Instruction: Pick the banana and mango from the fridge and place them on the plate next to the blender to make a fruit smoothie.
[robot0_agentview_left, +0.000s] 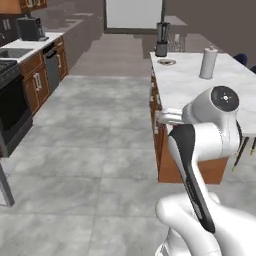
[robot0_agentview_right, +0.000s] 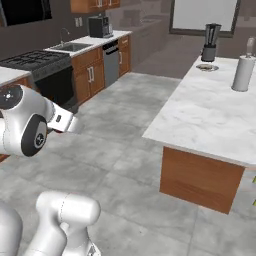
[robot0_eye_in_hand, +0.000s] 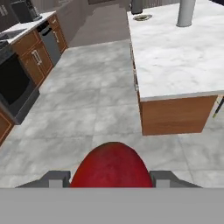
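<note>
The hand (robot0_eye_in_hand: 111, 177) is pinching the mango (robot0_eye_in_hand: 111, 168); carrying it level towards the plate (robot0_eye_in_hand: 142, 18) beside the blender (robot0_agentview_left: 162, 39), lowering gently before releasing.

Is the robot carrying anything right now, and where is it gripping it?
Yes: the mango, clamped between the gripper fingers, one on each of its sides.

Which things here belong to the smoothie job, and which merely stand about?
Job: mango between the gripper fingers; plate and blender on the island counter.
Standing about: paper-towel roll, coffee machine, sink, stove, dishwasher.
</note>
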